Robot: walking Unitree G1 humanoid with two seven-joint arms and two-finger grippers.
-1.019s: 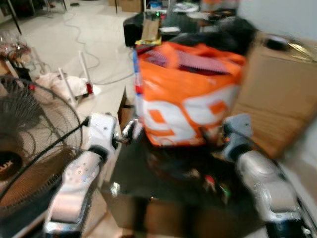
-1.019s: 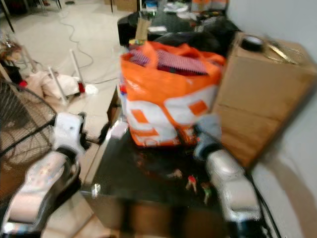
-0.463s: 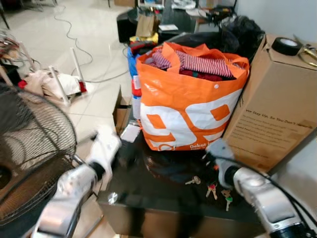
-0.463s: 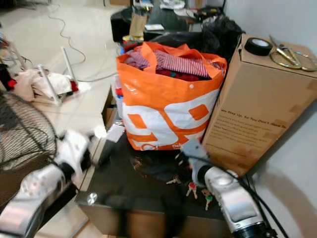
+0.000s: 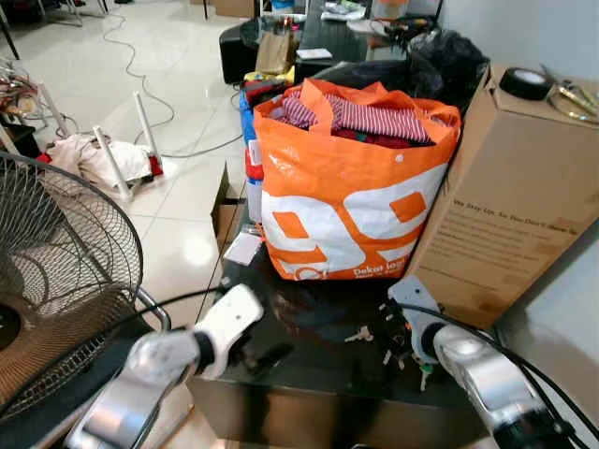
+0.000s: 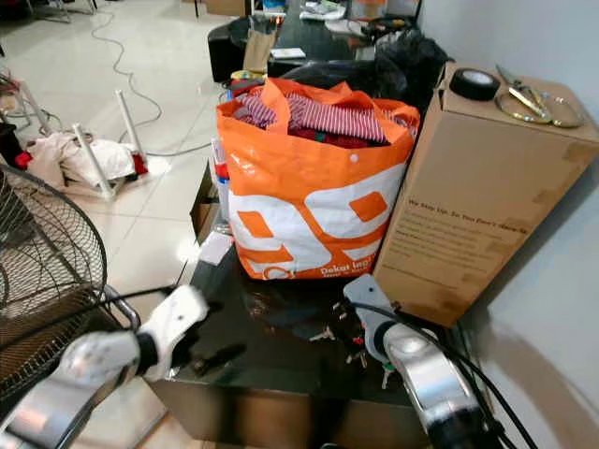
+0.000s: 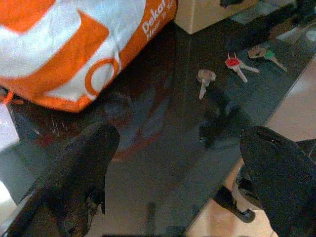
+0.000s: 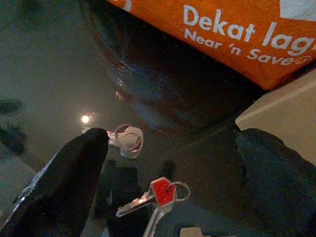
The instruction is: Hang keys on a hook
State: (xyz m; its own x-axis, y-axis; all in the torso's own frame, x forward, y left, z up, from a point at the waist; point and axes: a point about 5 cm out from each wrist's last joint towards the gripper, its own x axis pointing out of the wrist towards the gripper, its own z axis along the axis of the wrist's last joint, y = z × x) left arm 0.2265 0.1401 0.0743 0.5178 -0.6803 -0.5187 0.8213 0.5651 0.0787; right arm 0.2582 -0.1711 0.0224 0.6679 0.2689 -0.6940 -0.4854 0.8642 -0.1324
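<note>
My right claw [image 8: 168, 173] hangs spread wide over the red-capped keys [image 8: 154, 195] on the dark bench [image 8: 44, 74]; that wrist view reads "Dekat lagi, Near 'n Save" on the orange bag [image 8: 232, 24]. My left claw [image 7: 173, 163] is released too, above the bench edge.

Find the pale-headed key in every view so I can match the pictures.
Left eye view: the pale-headed key lies on the dark table, just in front of the orange bag.
Right eye view: same spot, before the bag.
Left wrist view, beside the red key.
Right wrist view, near the red key.
Shared landmark: the orange bag.
</note>
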